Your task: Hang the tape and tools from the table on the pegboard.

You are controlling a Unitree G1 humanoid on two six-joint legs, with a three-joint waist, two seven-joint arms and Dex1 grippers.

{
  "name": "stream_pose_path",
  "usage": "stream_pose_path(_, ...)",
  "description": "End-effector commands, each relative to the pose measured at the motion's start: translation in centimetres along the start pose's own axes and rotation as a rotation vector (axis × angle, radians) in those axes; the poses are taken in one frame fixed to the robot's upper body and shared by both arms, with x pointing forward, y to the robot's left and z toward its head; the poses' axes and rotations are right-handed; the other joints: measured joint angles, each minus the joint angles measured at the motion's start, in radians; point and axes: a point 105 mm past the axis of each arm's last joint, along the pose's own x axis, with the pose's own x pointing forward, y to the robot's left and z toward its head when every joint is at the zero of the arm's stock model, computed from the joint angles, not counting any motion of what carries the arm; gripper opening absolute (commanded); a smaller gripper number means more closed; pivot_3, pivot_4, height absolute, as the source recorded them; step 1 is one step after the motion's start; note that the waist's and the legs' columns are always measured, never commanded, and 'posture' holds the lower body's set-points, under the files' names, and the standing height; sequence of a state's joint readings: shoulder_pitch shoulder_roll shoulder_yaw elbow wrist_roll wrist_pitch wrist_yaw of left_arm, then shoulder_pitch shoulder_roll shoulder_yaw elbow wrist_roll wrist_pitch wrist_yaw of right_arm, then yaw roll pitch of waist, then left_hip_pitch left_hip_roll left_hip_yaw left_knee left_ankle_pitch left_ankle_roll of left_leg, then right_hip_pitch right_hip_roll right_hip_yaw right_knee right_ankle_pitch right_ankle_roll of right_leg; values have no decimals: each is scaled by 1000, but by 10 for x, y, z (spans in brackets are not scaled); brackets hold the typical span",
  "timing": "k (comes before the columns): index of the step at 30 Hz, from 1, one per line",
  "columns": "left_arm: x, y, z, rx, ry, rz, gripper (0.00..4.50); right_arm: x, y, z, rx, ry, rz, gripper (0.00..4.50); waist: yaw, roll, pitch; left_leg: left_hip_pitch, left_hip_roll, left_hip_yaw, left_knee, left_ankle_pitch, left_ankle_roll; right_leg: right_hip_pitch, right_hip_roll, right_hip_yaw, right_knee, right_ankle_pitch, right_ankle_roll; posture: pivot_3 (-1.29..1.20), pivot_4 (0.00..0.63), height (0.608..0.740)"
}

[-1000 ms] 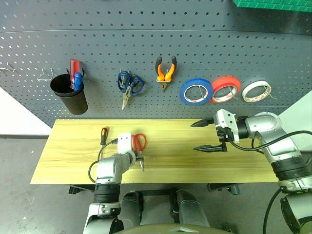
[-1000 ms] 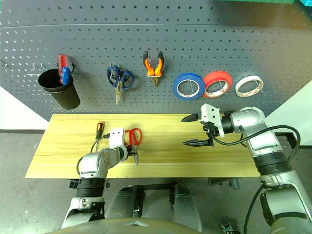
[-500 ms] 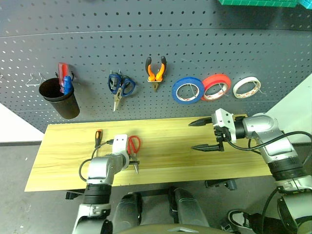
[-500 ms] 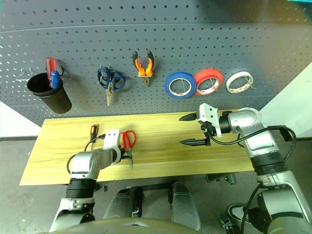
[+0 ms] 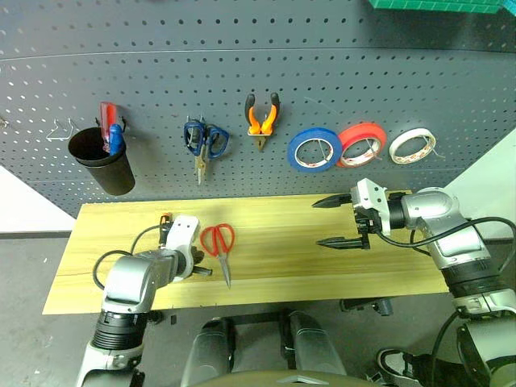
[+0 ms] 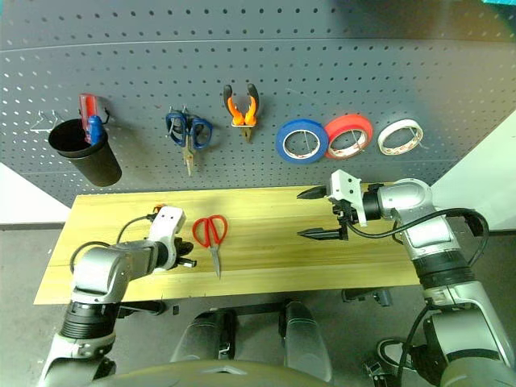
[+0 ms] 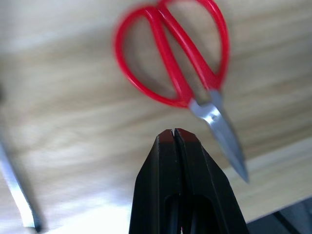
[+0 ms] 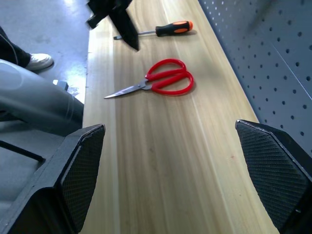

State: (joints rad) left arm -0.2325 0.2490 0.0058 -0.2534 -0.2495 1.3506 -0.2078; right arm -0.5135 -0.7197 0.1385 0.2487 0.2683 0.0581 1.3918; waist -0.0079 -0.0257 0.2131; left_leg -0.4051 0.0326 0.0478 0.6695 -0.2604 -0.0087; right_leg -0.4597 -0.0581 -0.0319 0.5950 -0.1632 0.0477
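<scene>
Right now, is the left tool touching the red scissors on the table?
Apart. In the left wrist view, bare wood shows between the shut left tool and the red scissors, which lie flat on the table.

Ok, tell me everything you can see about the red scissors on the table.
The red scissors have two glossy red loop handles, plastic by the look, and short silvery metal blades that are closed to a point. They lie flat on the light wooden table, handles toward the pegboard, tip toward the near edge. Nothing grips them: the left gripper is shut just beside them, apart from them. A screwdriver lies farther along the table.
</scene>
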Motion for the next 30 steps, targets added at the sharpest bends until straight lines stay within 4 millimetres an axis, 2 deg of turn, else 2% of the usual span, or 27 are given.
stream_pose_path(1, 9, -7, 0, 33, -26, 48, 411, -6, -7, 14, -48, -40, -35, 4500, 0, 0, 0, 0, 0, 0, 0, 0, 0, 0, 0, 0, 0, 0, 0, 16, 167, 740)
stream_pose_path(2, 13, -8, -2, 23, -20, 59, 563, -7, -6, 14, -47, -35, -32, 4500, 0, 0, 0, 0, 0, 0, 0, 0, 0, 0, 0, 0, 0, 0, 0, 18, 170, 740)
stream_pose_path(12, 44, -22, -11, -39, 12, 118, 3916, -15, -7, 10, -54, 5, -24, 4500, 0, 0, 0, 1, 0, 0, 0, 0, 0, 0, 0, 0, 1, 0, 0, 16, 179, 740)
stream_pose_path(14, 49, -26, -12, -63, 34, 119, 4468, -15, -8, 11, -56, 5, -27, 4500, 2, 0, 0, 1, 0, 0, 0, 0, 0, 1, 0, 0, 1, 0, 0, 15, 176, 740)
stream_pose_path(23, 54, -21, -26, -189, 131, 146, 4468, -16, -12, 12, -79, 13, -34, 4500, -6, 0, 0, 9, 0, -1, 0, 0, 0, 9, 0, 0, 1, 0, 0, 0, 176, 740)
stream_pose_path(27, 49, -20, -31, -192, 157, 155, 3564, -17, -11, 11, -80, 14, -35, 4500, -7, 0, 0, 15, 0, -1, -1, 0, 0, 14, 1, 0, -1, -1, 0, -2, 174, 740)
stream_pose_path(30, 47, -21, -40, -188, 198, 154, 3564, -16, -11, 11, -83, 14, -38, 4500, -6, 0, 0, 15, 0, -1, -1, 0, 0, 14, 0, 0, -1, -1, 0, -15, 175, 740)
